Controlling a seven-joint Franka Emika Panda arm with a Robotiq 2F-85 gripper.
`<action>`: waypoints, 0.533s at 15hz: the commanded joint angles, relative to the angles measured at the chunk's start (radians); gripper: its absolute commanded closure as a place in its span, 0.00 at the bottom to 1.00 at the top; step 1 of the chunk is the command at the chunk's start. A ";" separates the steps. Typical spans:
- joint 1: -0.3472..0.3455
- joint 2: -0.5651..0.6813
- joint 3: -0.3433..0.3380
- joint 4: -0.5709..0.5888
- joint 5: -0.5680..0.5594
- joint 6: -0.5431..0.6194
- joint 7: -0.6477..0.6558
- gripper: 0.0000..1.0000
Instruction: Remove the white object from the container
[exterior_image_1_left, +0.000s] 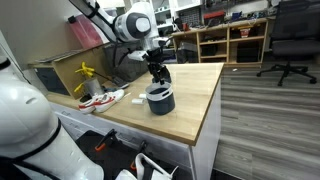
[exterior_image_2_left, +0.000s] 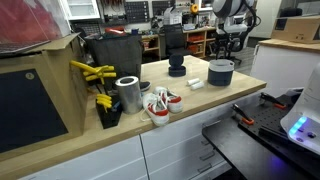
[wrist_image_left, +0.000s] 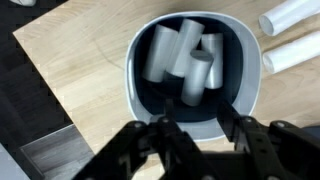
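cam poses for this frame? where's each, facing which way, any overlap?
Exterior view: by the robot's base, looking across the table at the tub; big white arm link in the near corner, tool over the tub.
Exterior view: low at the table's far end, looking along it past a metal can to the tub; arm and tool distant.
Wrist view: straight down into the tub at white pieces; open tool at the bottom edge.
All share tub and tool.

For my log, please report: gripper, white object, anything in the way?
Gripper: jaws open, above container. White pieces inside, none gripped. Opening unobstructed.
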 joint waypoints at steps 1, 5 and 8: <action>-0.022 -0.064 -0.001 -0.056 -0.017 -0.038 -0.005 0.59; -0.033 -0.047 0.004 -0.091 -0.043 0.018 0.019 0.63; -0.028 -0.029 0.011 -0.115 -0.048 0.065 0.036 0.66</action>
